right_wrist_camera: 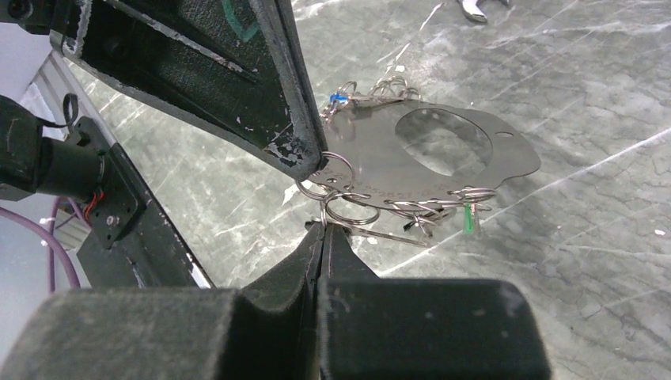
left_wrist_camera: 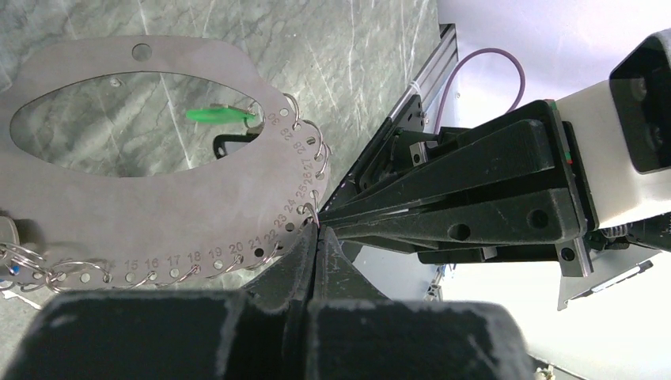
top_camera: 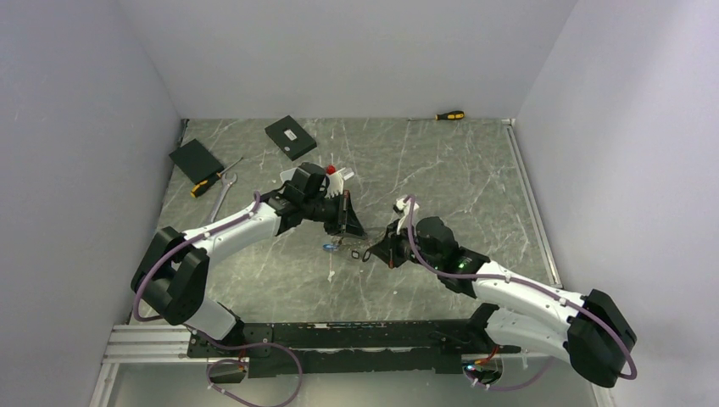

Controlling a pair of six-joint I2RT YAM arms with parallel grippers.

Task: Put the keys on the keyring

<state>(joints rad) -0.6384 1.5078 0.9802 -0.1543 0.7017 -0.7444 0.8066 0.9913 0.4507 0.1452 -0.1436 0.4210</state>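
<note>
Keyring [right_wrist_camera: 443, 170]: flat grey plate with an oval cut-out and numbered holes along the rim. It is in mid-surface between the two arms and looks tilted and raised off the surface [right_wrist_camera: 585, 261].
Rings [left_wrist_camera: 312, 154]: small split rings sit in most of the numbered rim holes that show.
Keys [right_wrist_camera: 399, 236]: only a few can be made out. One has a green tag [left_wrist_camera: 217, 115], one a blue tag [right_wrist_camera: 339, 98], and there is a dark tag beside the green. All hang at the plate's rim.
Left fingers [left_wrist_camera: 289, 265]: closed, tips pinching the plate's rim at the numbered edge.
Right fingers [right_wrist_camera: 297, 265]: closed, tips nipping one ring [right_wrist_camera: 350, 212] at that same stretch of rim — tip to tip with the left.
Done: judged well advanced, since the rim is fringed with rings and tagged keys.
Left: the pinched ring looks not yet settled. No loose keys show on the surface, but some may be hidden by the arms.
Nearby: wrench [top_camera: 222, 197] lies well apart, at the left.
</note>
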